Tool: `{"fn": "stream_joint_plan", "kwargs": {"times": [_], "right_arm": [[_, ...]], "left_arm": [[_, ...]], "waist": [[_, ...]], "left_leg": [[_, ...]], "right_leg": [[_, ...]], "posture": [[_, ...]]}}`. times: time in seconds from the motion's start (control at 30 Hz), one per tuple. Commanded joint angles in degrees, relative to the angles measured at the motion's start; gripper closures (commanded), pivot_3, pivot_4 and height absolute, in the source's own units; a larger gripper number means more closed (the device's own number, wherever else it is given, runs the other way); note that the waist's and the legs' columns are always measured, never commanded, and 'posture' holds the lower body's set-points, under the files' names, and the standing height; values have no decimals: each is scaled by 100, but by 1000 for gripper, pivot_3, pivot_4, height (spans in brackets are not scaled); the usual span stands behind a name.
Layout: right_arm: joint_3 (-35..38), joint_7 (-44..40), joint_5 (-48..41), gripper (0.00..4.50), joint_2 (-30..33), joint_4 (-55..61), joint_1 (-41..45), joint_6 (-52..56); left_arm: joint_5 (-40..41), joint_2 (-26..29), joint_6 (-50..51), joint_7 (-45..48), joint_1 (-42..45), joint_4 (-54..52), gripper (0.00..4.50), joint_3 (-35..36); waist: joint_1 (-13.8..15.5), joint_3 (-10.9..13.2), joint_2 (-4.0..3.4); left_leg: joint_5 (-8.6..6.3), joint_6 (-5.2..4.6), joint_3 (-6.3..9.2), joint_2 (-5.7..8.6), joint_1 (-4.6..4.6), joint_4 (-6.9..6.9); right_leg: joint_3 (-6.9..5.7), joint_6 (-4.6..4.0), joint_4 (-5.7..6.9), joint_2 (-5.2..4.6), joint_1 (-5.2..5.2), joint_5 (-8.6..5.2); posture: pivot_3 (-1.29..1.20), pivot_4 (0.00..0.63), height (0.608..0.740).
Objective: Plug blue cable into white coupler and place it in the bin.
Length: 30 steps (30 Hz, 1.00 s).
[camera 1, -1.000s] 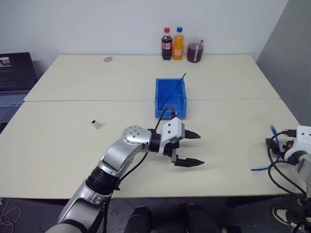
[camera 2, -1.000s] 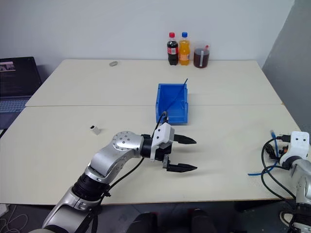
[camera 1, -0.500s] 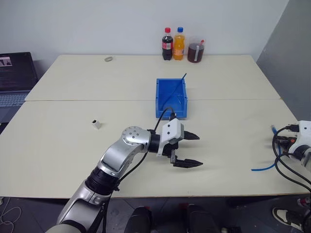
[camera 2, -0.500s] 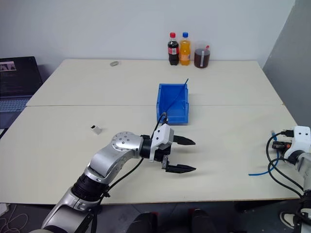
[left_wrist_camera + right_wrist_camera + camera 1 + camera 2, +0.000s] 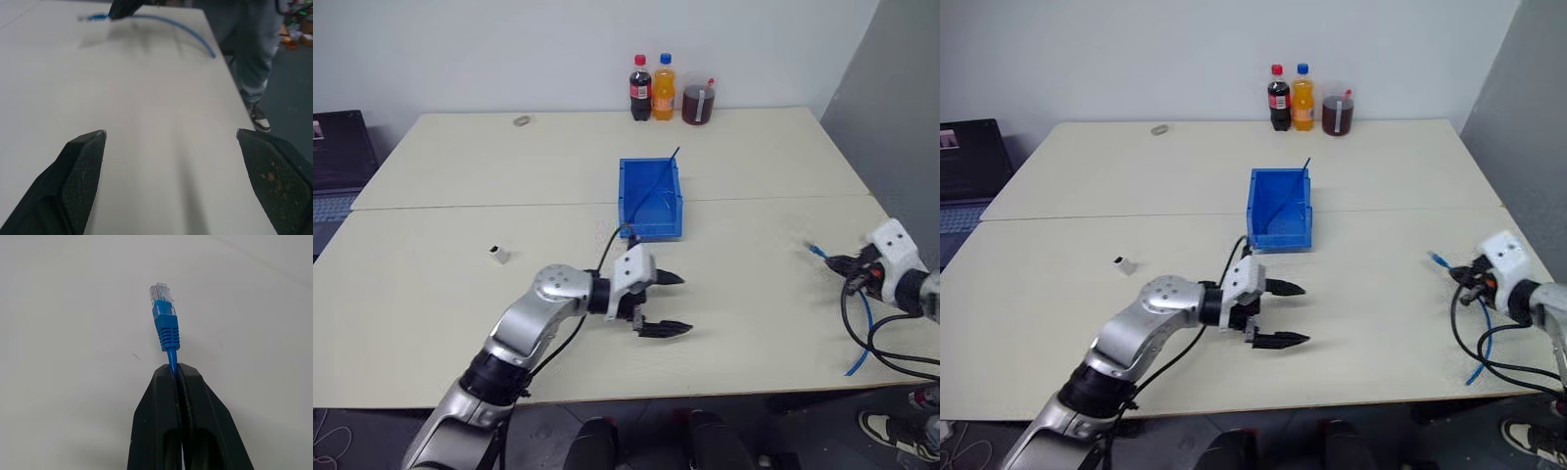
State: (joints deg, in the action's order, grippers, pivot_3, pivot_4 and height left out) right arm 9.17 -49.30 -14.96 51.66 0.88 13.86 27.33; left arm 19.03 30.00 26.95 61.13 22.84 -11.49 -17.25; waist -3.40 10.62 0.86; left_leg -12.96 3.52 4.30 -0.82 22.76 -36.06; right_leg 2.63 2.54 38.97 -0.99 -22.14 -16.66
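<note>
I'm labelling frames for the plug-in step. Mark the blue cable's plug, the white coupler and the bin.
blue cable (image 5: 165,318): right wrist view, on the blue boot behind its clear plug.
white coupler (image 5: 498,255): left eye view, on the block's middle.
bin (image 5: 651,232): left eye view, on its near wall.

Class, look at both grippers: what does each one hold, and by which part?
The right gripper pinches the blue cable just behind its plug. The left gripper is open and holds nothing.

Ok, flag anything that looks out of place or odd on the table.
A thin dark wire leans out of the blue bin, poking above its rim. The white coupler sits alone, far from the blue cable.
</note>
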Motion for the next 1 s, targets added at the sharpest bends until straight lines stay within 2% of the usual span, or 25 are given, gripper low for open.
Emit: {"fn": "stream_joint_plan", "kwargs": {"times": [0.03, 0.17, 0.33, 0.47, 0.63, 0.77, 1.0], "right_arm": [[-664, -409, -236, 4484, -191, 1005, 466, 136], [-1894, -719, -4, 4484, -753, 1451, 1005, 54], [-3072, -645, 522, 4484, -1827, 952, 1711, -165], [-3548, -619, 940, 4484, -2429, 194, 2118, -470], [-3927, -773, 1366, 4484, -2779, -588, 2416, -936], [-3978, -823, 1503, 3751, -2925, -759, 2479, -1123], [-3872, -1220, 1479, 1861, -2709, -358, 2342, -936]], "left_arm": [[123, 379, 63, -140, -675, -695, 0, 372], [102, 533, 144, -698, -1390, -985, 0, 926], [234, 936, 83, -769, -2164, -878, 0, 1772], [197, 1310, -175, -558, -2497, -587, 0, 2113], [232, 1534, -322, -340, -2520, -333, 0, 2290], [257, 1534, -353, -290, -2366, -213, 0, 2327], [104, 1468, -527, -57, -1831, 302, 0, 2024]], "waist": [[-12, 3, 4], [43, 8, 13], [128, 11, 18], [170, 11, 18], [191, 11, 20], [171, 11, 19], [158, 12, 19]], "left_leg": [[0, 0, 0, -1, -1, 1], [0, 0, 8, 2, 3, -2], [0, 1, 15, 1, 8, -2], [0, 1, 15, 3, 8, -1], [0, 1, 14, 8, 12, -2], [0, 1, 15, 3, 11, 1], [0, 1, 16, 2, 10, 2]], "right_leg": [[1, -1, 0, 0, 0, 0], [-9, -1, 0, -6, 0, 1], [-18, -15, -1, -9, -3, 8], [-18, -27, 0, -10, -9, 13], [-23, -29, -2, -19, -9, 14], [-25, -34, 2, -14, -12, 12], [-27, -34, 4, -10, -12, 12]], "posture": [[0, 150, 740], [0, 150, 740], [0, 150, 740], [0, 150, 740], [0, 150, 740], [0, 150, 740], [0, 150, 740]]}}
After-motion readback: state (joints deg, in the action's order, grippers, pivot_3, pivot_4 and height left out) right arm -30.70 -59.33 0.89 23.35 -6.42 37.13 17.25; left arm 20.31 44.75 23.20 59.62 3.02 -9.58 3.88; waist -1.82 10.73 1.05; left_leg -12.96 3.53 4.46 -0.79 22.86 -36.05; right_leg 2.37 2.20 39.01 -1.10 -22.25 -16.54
